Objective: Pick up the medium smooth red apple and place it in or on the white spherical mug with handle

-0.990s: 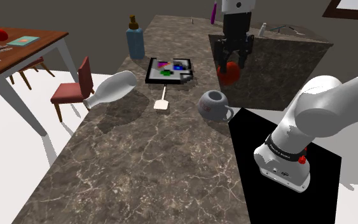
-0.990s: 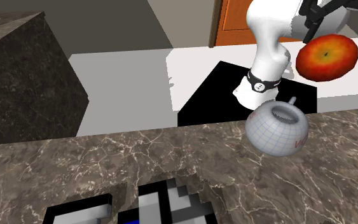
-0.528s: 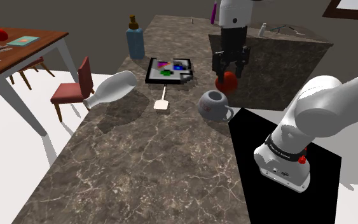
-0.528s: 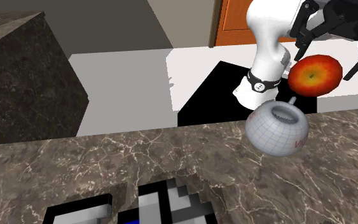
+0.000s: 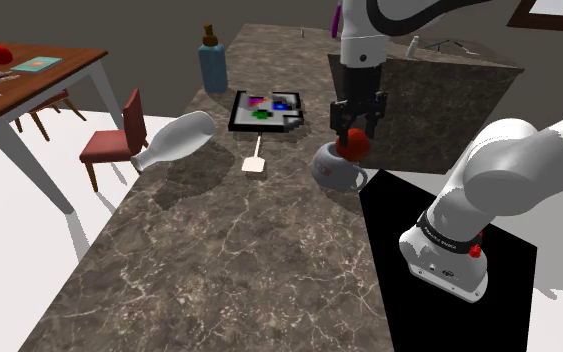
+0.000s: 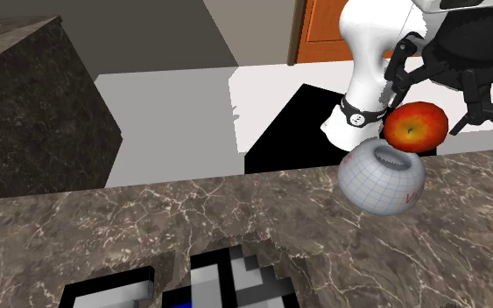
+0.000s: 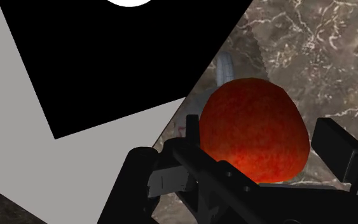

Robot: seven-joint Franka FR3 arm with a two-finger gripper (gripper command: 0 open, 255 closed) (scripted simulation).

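Observation:
A red apple (image 5: 355, 146) hangs just above the opening of a round white-grey mug (image 5: 329, 168) with a handle, which stands on the marble counter (image 5: 229, 250). My black gripper (image 5: 356, 135) is shut on the apple from above. In the second exterior view the apple (image 6: 418, 125) sits right over the mug's (image 6: 376, 182) rim, with the gripper (image 6: 434, 105) clasped on it. The wrist view has the apple (image 7: 255, 130) between the fingers (image 7: 140, 175), and the mug's handle (image 7: 225, 67) peeks out beyond it.
A white bottle (image 5: 174, 140) lies on its side on the counter. Beyond it are a blue spray bottle (image 5: 212, 62), a black-and-white tray (image 5: 266, 110) and a small white scoop (image 5: 256, 160). A raised stone block (image 5: 429, 100) stands behind the mug. A red chair (image 5: 114, 140) and a table (image 5: 39, 85) are off the counter.
The gripper has come down and toward the shoulder view's left with the apple, from beside the raised block to just over the mug's opening.

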